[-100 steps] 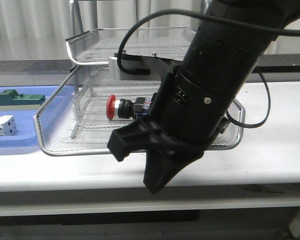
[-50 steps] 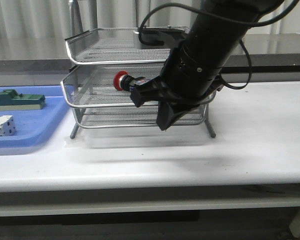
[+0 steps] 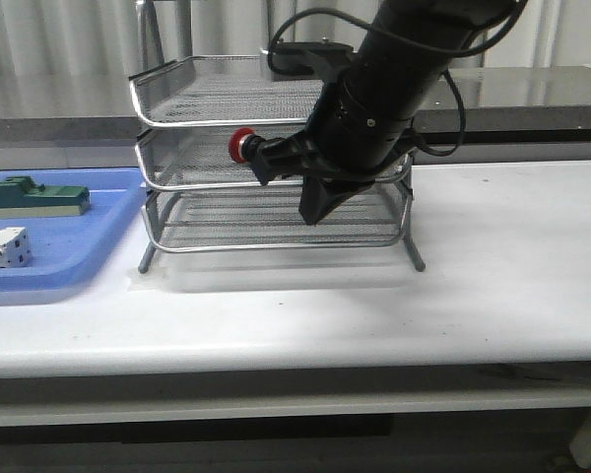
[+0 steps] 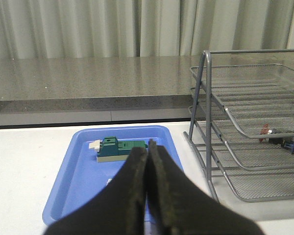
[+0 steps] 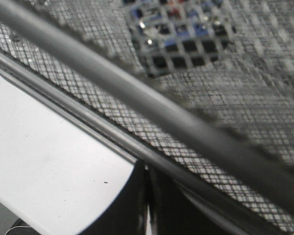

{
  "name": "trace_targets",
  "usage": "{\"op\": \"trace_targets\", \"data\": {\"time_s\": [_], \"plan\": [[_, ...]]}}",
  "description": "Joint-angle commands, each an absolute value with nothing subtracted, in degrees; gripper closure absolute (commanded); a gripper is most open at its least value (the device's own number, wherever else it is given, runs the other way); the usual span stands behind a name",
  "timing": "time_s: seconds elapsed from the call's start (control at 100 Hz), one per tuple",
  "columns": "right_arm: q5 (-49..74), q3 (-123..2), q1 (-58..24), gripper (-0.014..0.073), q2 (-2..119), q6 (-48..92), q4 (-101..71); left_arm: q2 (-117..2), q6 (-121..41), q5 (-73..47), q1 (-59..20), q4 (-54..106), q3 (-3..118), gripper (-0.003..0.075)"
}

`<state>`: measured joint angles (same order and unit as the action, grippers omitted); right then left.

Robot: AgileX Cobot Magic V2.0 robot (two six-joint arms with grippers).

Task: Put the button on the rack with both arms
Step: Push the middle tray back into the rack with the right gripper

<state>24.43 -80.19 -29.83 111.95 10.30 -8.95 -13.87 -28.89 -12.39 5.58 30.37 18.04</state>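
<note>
Front view. A white tabletop (image 3: 512, 296) runs the width of the room, with a grey stone-look ledge (image 3: 59, 103) and pale pleated curtains (image 3: 59, 39) behind it. On the table stands the silver three-tier wire-mesh rack (image 3: 192, 99) on slanted legs. The small push button with a red mushroom head and black collar (image 3: 248, 148) lies on its side in the middle tier, head toward the left. The black right arm (image 3: 394, 89), cables looping off it, crowds the rack's front; its black gripper (image 3: 315, 207) hangs in front of the lower tiers, fingers pressed together and holding nothing. At the left sits a flat blue plastic tray (image 3: 89, 232) holding a green block (image 3: 34, 195) and a white boxy part (image 3: 5, 246). No readable writing.

Left wrist view. The left gripper (image 4: 148, 196) hovers above the near end of the blue tray (image 4: 73, 171), its black fingers (image 4: 132, 191) closed flat against each other, empty. The green block (image 4: 118, 148) lies further along the tray. The rack (image 4: 220, 127) stands beside the tray; the button (image 4: 279, 142) is only partly made out through the mesh. Same ledge (image 4: 88, 78) and curtains (image 4: 88, 24). No labels legible.

Right wrist view. Very close and blurred: rack mesh and a rail (image 5: 137, 93) fill the frame, the button's blue-black rear block (image 5: 181, 34) seen through the mesh, white table (image 5: 44, 142) below. The right gripper's fingertips (image 5: 148, 205) meet in a thin seam.
</note>
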Motion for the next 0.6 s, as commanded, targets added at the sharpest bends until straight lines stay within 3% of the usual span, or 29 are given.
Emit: {"op": "trace_targets", "data": {"time_s": [0.0,0.37,0.59], "plan": [[22.2,-82.7,-29.3,0.0652,108.8,10.9,-8.5,-14.5,-28.8,-8.4,5.8,31.1,19.8,0.0741],[32.3,-82.2,-29.3,0.0652,104.3,9.1,-8.9,-14.5,-28.8,-8.4,5.8,31.1,19.8,0.0741],[31.5,-77.0,-28.2,0.0652,98.0,8.6,-8.7,-14.5,-28.8,-8.4,5.8,31.1,19.8,0.0741]]}}
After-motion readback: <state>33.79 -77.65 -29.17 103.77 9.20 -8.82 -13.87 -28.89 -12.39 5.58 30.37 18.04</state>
